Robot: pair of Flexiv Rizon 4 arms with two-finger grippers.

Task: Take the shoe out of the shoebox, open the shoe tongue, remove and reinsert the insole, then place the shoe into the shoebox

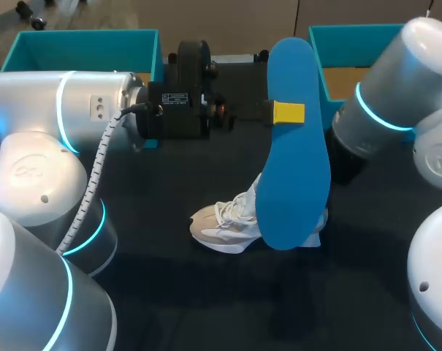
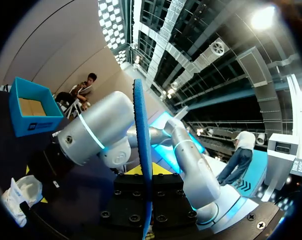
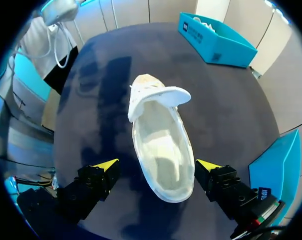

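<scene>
My left gripper (image 1: 288, 112) is clenched on the blue insole (image 1: 294, 183), holding it in the air above the white shoe (image 3: 160, 150). The shoe lies on the black table (image 1: 169, 292), opening upward, with its tongue (image 3: 165, 95) folded back toward the toe. My right gripper (image 3: 157, 167) hangs over the shoe, its fingers spread to either side of the heel end, gripping nothing. Teal shoeboxes (image 1: 89, 47) stand well beyond the shoe.
</scene>
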